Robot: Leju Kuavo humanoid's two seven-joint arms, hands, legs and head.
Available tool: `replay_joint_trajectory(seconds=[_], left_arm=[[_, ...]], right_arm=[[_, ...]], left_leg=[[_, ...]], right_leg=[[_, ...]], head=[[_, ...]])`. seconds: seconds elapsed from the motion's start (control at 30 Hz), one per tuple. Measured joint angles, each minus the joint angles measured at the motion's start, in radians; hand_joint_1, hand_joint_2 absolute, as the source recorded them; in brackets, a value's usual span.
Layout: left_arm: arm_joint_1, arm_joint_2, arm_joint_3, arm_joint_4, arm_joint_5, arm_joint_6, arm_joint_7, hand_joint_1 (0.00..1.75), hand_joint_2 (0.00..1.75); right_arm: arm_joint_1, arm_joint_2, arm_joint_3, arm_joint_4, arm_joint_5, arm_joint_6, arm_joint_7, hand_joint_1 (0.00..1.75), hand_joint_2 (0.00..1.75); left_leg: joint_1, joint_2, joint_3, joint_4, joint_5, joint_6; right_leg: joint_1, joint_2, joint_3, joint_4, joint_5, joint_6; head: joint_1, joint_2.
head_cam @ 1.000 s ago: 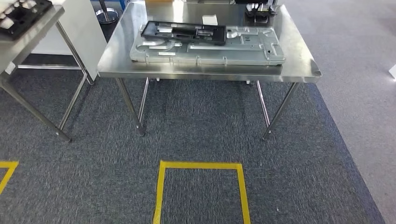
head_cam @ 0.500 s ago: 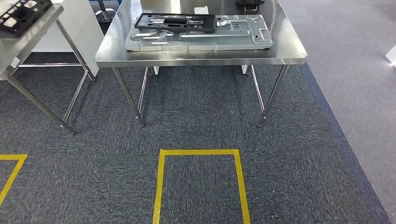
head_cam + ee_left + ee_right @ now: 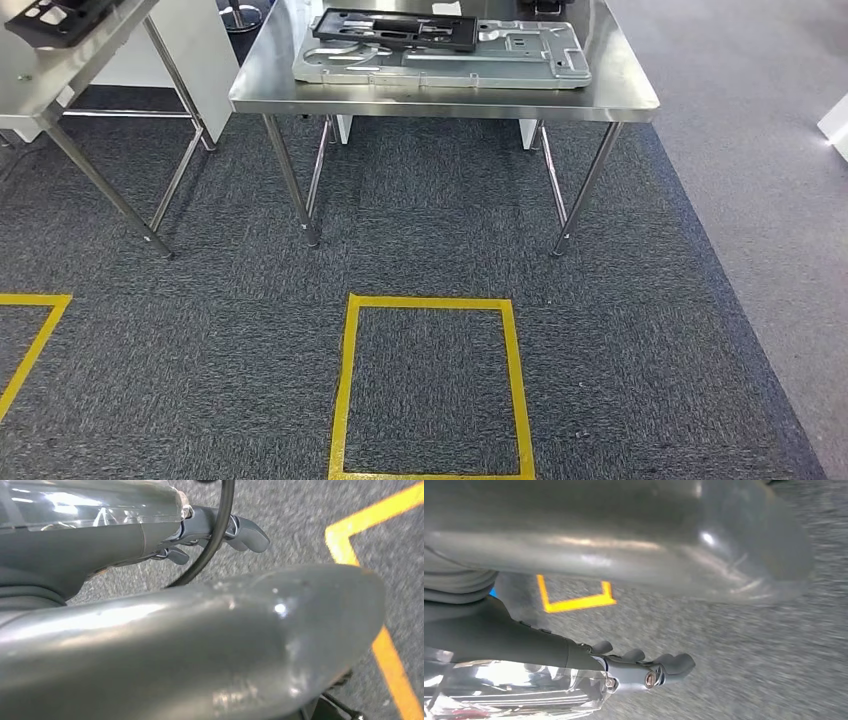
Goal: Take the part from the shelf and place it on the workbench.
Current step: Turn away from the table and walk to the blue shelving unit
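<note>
Steel is what we see first: a workbench (image 3: 300,95) of shiny metal stands ahead of us on thin legs, on grey carpet (image 3: 430,230). On its top lies a large pale metal plate (image 3: 520,60), flat, and a black part (image 3: 395,28) rests on the plate's left portion, touching it. To the left a second metal table (image 3: 40,75) stands apart from the workbench, and it carries a black tray (image 3: 55,15) at its far corner. A white cabinet (image 3: 190,45) stands between the two tables, further back. On the carpet, between us and the workbench, yellow tape forms a square (image 3: 430,385), and one more taped corner (image 3: 30,335) lies at the left edge.

Our left hand (image 3: 220,532) hangs over the carpet with the fingers curled in, grasping nothing, near a yellow line. Our right hand (image 3: 644,667) hangs the same way, fingers bent in and holding nothing, above the carpet.
</note>
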State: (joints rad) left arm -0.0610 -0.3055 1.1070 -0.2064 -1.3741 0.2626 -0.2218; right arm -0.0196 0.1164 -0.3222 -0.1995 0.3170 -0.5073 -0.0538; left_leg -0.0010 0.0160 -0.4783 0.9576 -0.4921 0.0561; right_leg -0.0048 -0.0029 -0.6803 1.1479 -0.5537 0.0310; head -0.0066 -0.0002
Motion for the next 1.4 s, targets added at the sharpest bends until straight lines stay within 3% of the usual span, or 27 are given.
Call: replay_joint_trajectory(seconds=[0.03, 0.07, 0.13, 0.2, 0.27, 0.3, 0.37, 0.4, 0.47, 0.53, 0.57, 0.6, 0.63, 0.7, 0.77, 0.8, 0.87, 0.93, 1.03, 1.07, 1.1, 1.13, 1.17, 1.23, 1.3, 1.33, 1.4], left_arm=[[0.000, 0.000, 0.000, 0.000, -0.002, -0.001, 0.000, 0.00, 0.00], [0.000, 0.000, 0.000, 0.000, -0.004, -0.001, 0.000, 0.00, 0.00], [0.000, -0.001, 0.000, 0.000, -0.006, -0.002, 0.000, 0.00, 0.00], [0.000, -0.001, 0.000, 0.000, -0.006, -0.002, 0.000, 0.00, 0.00], [-0.001, -0.001, 0.000, 0.000, -0.006, -0.003, -0.001, 0.00, 0.00], [-0.001, -0.001, 0.000, 0.000, -0.005, -0.003, -0.001, 0.00, 0.00], [0.000, -0.001, 0.000, 0.000, -0.004, -0.004, 0.000, 0.00, 0.00], [0.001, -0.001, 0.000, 0.000, -0.004, -0.005, 0.000, 0.00, 0.00], [0.002, 0.000, 0.000, 0.000, -0.003, -0.005, 0.002, 0.00, 0.00], [0.002, 0.000, 0.000, 0.000, -0.002, -0.005, 0.003, 0.00, 0.00], [0.002, 0.001, 0.000, 0.000, -0.002, -0.005, 0.003, 0.00, 0.00], [0.002, 0.001, 0.000, 0.000, -0.002, -0.005, 0.003, 0.00, 0.00], [0.002, 0.001, 0.000, 0.000, -0.002, -0.005, 0.004, 0.00, 0.00], [0.001, 0.001, 0.000, 0.000, -0.002, -0.005, 0.005, 0.00, 0.00], [-0.001, 0.001, 0.000, 0.000, -0.002, -0.006, 0.005, 0.00, 0.00], [-0.002, 0.001, 0.000, 0.000, -0.002, -0.007, 0.005, 0.00, 0.00], [-0.001, 0.000, 0.000, 0.000, -0.001, -0.010, 0.005, 0.00, 0.00], [-0.001, -0.001, 0.000, 0.000, -0.001, -0.012, 0.006, 0.00, 0.00], [-0.001, -0.001, 0.000, 0.000, -0.001, -0.013, 0.006, 0.00, 0.00], [-0.001, -0.001, 0.000, 0.000, -0.001, -0.013, 0.006, 0.00, 0.00], [-0.001, -0.001, 0.000, 0.000, -0.001, -0.014, 0.006, 0.00, 0.00], [-0.001, -0.001, 0.000, 0.000, -0.001, -0.014, 0.006, 0.00, 0.00], [-0.001, -0.001, 0.000, 0.000, 0.000, -0.015, 0.006, 0.00, 0.00], [-0.001, -0.001, 0.000, 0.000, 0.001, -0.017, 0.006, 0.00, 0.00], [-0.001, -0.002, 0.000, 0.000, 0.002, -0.020, 0.006, 0.00, 0.00], [-0.001, -0.002, 0.000, 0.000, 0.002, -0.022, 0.006, 0.00, 0.00], [0.000, -0.001, 0.000, 0.000, 0.004, -0.025, 0.006, 0.00, 0.00]], right_arm=[[0.001, -0.001, -0.001, 0.000, -0.001, 0.001, 0.000, 0.00, 0.00], [0.001, -0.001, -0.002, 0.000, -0.002, 0.002, 0.000, 0.00, 0.00], [0.002, -0.003, -0.006, 0.000, -0.002, 0.003, 0.000, 0.00, 0.00], [0.001, -0.005, -0.008, 0.000, -0.002, 0.004, 0.000, 0.00, 0.00], [0.001, -0.006, -0.009, 0.000, -0.001, 0.007, -0.001, 0.00, 0.00], [0.001, -0.006, -0.010, 0.000, 0.000, 0.008, -0.001, 0.00, 0.00], [0.002, -0.006, -0.011, 0.001, 0.001, 0.011, -0.002, 0.00, 0.00], [0.002, -0.006, -0.012, 0.002, 0.002, 0.012, -0.002, 0.00, 0.00], [0.002, -0.006, -0.013, 0.003, 0.002, 0.013, -0.002, 0.00, 0.00], [0.002, -0.006, -0.013, 0.003, 0.002, 0.014, -0.001, 0.00, 0.00], [0.003, -0.006, -0.013, 0.003, 0.002, 0.014, -0.002, 0.00, 0.00], [0.003, -0.006, -0.013, 0.003, 0.002, 0.014, -0.002, 0.00, 0.00], [0.003, -0.006, -0.013, 0.004, 0.002, 0.015, -0.001, 0.00, 0.00], [0.003, -0.006, -0.013, 0.004, 0.002, 0.016, -0.001, 0.00, 0.00], [0.003, -0.006, -0.013, 0.004, 0.002, 0.018, 0.000, 0.00, 0.00], [0.003, -0.006, -0.013, 0.004, 0.002, 0.018, 0.001, 0.00, 0.00], [0.004, -0.006, -0.014, 0.005, 0.002, 0.019, 0.004, 0.00, 0.00], [0.005, -0.006, -0.014, 0.007, 0.003, 0.019, 0.006, 0.00, 0.00], [0.006, -0.007, -0.015, 0.007, 0.003, 0.019, 0.008, 0.00, 0.00], [0.007, -0.007, -0.015, 0.007, 0.003, 0.020, 0.009, 0.00, 0.00], [0.007, -0.007, -0.015, 0.007, 0.003, 0.020, 0.009, 0.00, 0.00], [0.007, -0.007, -0.015, 0.008, 0.004, 0.020, 0.010, 0.00, 0.00], [0.006, -0.007, -0.015, 0.008, 0.004, 0.021, 0.011, 0.00, 0.00], [0.005, -0.008, -0.015, 0.008, 0.006, 0.021, 0.013, 0.00, 0.00], [0.005, -0.008, -0.015, 0.008, 0.011, 0.022, 0.014, 0.00, 0.00], [0.005, -0.008, -0.015, 0.008, 0.013, 0.022, 0.015, 0.00, 0.00], [0.006, -0.008, -0.015, 0.009, 0.017, 0.022, 0.017, 0.00, 0.00]], left_leg=[[0.000, 0.001, -0.017, 0.002, 0.013, 0.000], [0.001, 0.001, -0.034, 0.004, 0.025, -0.002], [0.003, 0.003, -0.071, 0.015, 0.047, -0.009], [0.005, 0.004, -0.105, 0.032, 0.062, -0.019], [0.004, 0.003, -0.128, 0.051, 0.074, -0.032], [0.004, 0.003, -0.135, 0.055, 0.081, -0.039], [0.005, 0.003, -0.145, 0.057, 0.096, -0.054], [0.007, 0.001, -0.152, 0.063, 0.085, -0.060], [0.011, -0.004, -0.178, 0.129, 0.004, -0.070], [0.012, -0.006, -0.209, 0.256, -0.094, -0.075], [0.012, -0.006, -0.214, 0.311, -0.114, -0.076], [0.012, -0.006, -0.207, 0.341, -0.110, -0.075], [0.012, -0.006, -0.181, 0.334, -0.087, -0.073], [0.010, -0.007, -0.081, 0.223, -0.042, -0.061], [0.005, -0.008, 0.019, 0.079, -0.048, -0.048], [0.001, -0.008, 0.042, 0.037, -0.057, -0.044], [-0.001, -0.006, 0.040, 0.015, -0.050, -0.034], [0.003, -0.003, 0.022, 0.008, -0.026, -0.019], [0.003, 0.000, -0.018, 0.008, 0.009, -0.005], [0.002, 0.001, -0.034, 0.010, 0.020, -0.005], [0.001, 0.001, -0.050, 0.014, 0.031, -0.006], [0.002, 0.002, -0.068, 0.020, 0.041, -0.009], [0.002, 0.002, -0.085, 0.026, 0.049, -0.012], [0.001, 0.001, -0.116, 0.043, 0.063, -0.020], [-0.002, 0.000, -0.133, 0.054, 0.077, -0.030], [-0.002, 0.001, -0.137, 0.055, 0.085, -0.036], [-0.001, -0.001, -0.146, 0.058, 0.090, -0.047]], right_leg=[[-0.004, 0.000, -0.011, 0.065, -0.038, 0.006], [-0.008, 0.001, -0.015, 0.116, -0.049, 0.011], [-0.016, 0.000, 0.021, 0.133, -0.004, 0.020], [-0.023, 0.001, 0.125, 0.018, 0.036, 0.025], [-0.022, 0.003, 0.224, -0.124, 0.015, 0.017], [-0.019, 0.004, 0.246, -0.164, 0.001, 0.009], [-0.017, 0.001, 0.236, -0.178, 0.006, -0.014], [-0.016, -0.001, 0.226, -0.178, 0.016, -0.024], [-0.016, -0.008, 0.201, -0.179, 0.039, -0.042], [-0.011, -0.011, 0.170, -0.175, 0.061, -0.050], [-0.008, -0.011, 0.153, -0.171, 0.072, -0.051], [-0.005, -0.012, 0.135, -0.165, 0.082, -0.051], [-0.003, -0.011, 0.116, -0.159, 0.091, -0.051], [0.000, -0.010, 0.084, -0.144, 0.107, -0.048], [0.003, -0.009, 0.064, -0.134, 0.122, -0.040], [0.003, -0.010, 0.060, -0.133, 0.131, -0.034], [0.001, -0.011, 0.054, -0.136, 0.147, -0.022], [-0.002, -0.006, 0.042, -0.117, 0.117, -0.010], [-0.007, -0.001, 0.002, 0.033, -0.027, 0.003], [-0.008, -0.001, -0.007, 0.093, -0.053, 0.006], [-0.010, -0.001, -0.006, 0.131, -0.053, 0.009], [-0.011, -0.001, 0.010, 0.139, -0.031, 0.011], [-0.012, -0.001, 0.044, 0.110, 0.000, 0.012], [-0.013, -0.001, 0.152, -0.030, 0.027, 0.009], [-0.009, 0.001, 0.229, -0.149, 0.007, -0.003], [-0.005, 0.002, 0.237, -0.172, 0.000, -0.011], [-0.007, 0.000, 0.223, -0.175, 0.013, -0.030]], head=[[0.002, 0.000], [0.002, 0.000], [0.002, 0.000], [0.002, 0.000], [0.003, 0.000], [0.003, 0.000], [0.003, 0.000], [0.003, 0.000], [-0.003, 0.000], [-0.010, 0.000], [-0.010, 0.000], [-0.011, 0.000], [-0.011, 0.000], [-0.011, 0.000], [-0.010, 0.000], [-0.010, 0.000], [-0.011, 0.000], [-0.010, 0.000], [-0.001, 0.000], [0.000, 0.000], [0.000, 0.000], [0.000, 0.000], [0.000, 0.000], [0.001, 0.000], [0.000, 0.000], [-0.001, 0.000], [-0.001, 0.000]])
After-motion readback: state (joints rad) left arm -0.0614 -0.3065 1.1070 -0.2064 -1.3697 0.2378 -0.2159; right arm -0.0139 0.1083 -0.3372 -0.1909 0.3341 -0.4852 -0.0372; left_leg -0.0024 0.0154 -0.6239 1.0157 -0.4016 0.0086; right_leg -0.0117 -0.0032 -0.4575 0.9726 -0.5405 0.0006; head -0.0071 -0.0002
